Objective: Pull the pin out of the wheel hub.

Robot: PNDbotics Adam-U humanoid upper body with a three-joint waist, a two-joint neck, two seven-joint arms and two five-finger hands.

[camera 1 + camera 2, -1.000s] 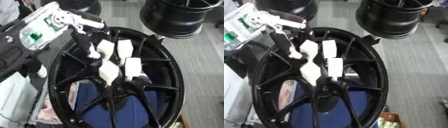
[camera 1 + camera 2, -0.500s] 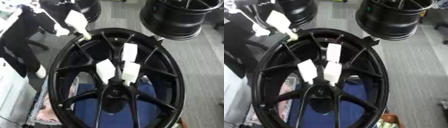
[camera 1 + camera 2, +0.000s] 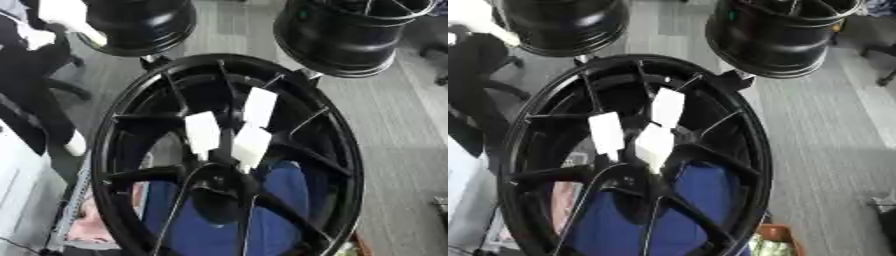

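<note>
grey carpet floor (image 3: 402, 130) fills the right of the frame. mid-frame stands the black wheel hub (image 3: 337, 150), three white pins (image 3: 251, 141) clustered near its centre. upper left, a blurred white shape; whether the hand is clenched, i cannot tell.

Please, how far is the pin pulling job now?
Done: the wheel hub held four white pins a second ago, now three. In hand: a white piece, probably the pulled pin, is blurred at the upper left, off the rim. Left: setting it down.
</note>
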